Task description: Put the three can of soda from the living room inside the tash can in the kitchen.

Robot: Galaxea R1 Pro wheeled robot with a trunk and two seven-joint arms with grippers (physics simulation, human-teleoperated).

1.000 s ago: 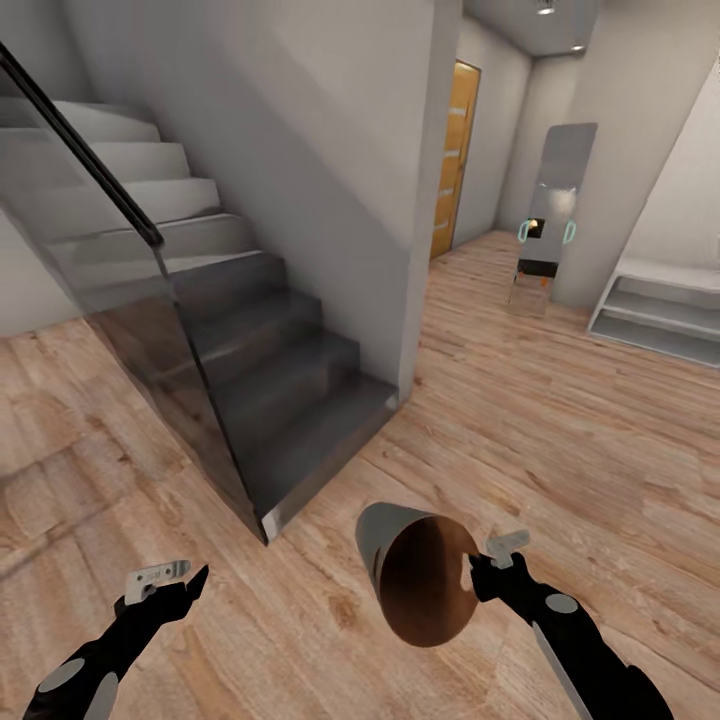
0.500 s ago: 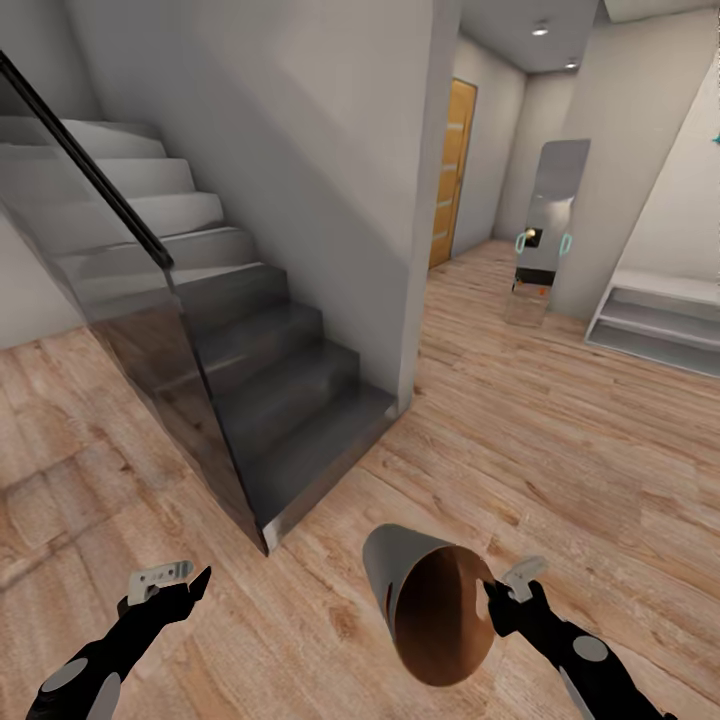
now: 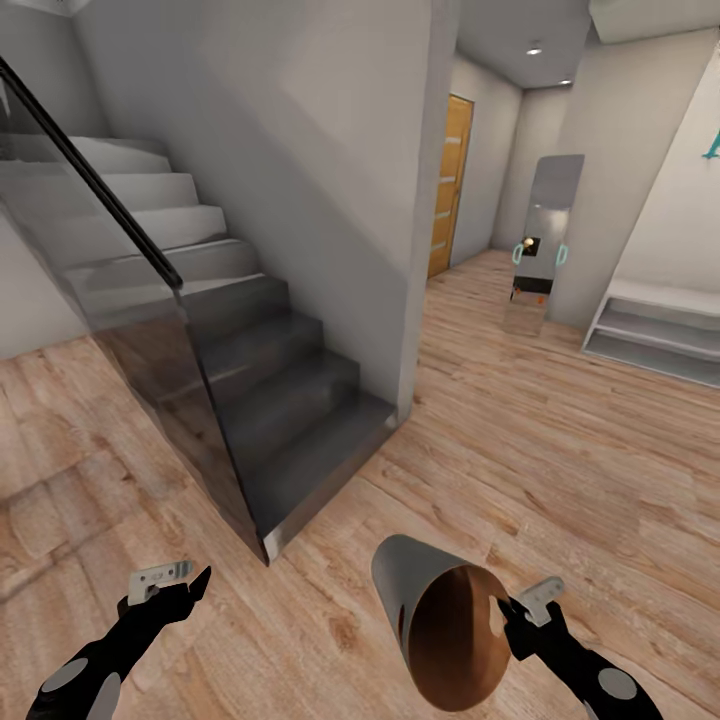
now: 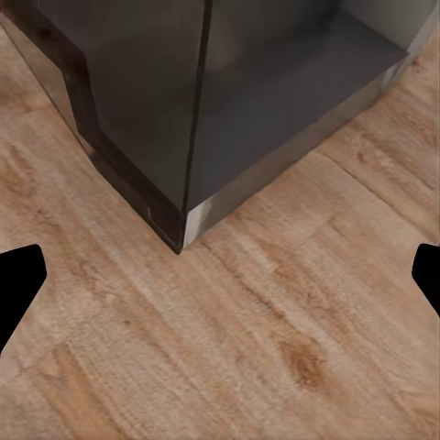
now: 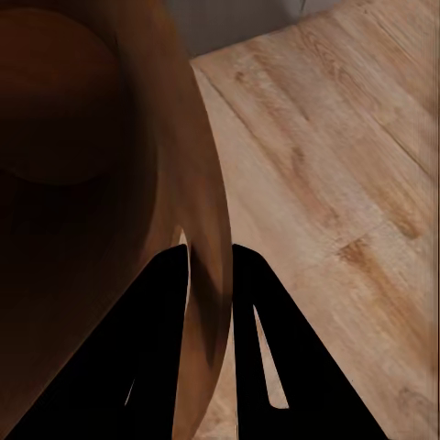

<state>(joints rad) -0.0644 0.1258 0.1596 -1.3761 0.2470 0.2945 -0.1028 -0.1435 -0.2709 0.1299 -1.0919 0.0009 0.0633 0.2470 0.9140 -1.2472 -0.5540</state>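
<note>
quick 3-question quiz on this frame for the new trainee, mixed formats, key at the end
1. True or false: the right tool is shut on the rim of the trash can.
2. What is the left tool holding? A) a soda can B) nothing C) the handrail
3. In the head view, which lies closer to the staircase: the left tool or the leaning mirror?

Key: 1 true, one finger inside the rim and one outside in the right wrist view; 2 B, it is open over bare wood floor; 3 the left tool.

Copper-brown inside, grey outside, the tash can (image 3: 440, 620); light wood-grain floor (image 3: 560, 450); dark grey stairs (image 3: 280, 400).
</note>
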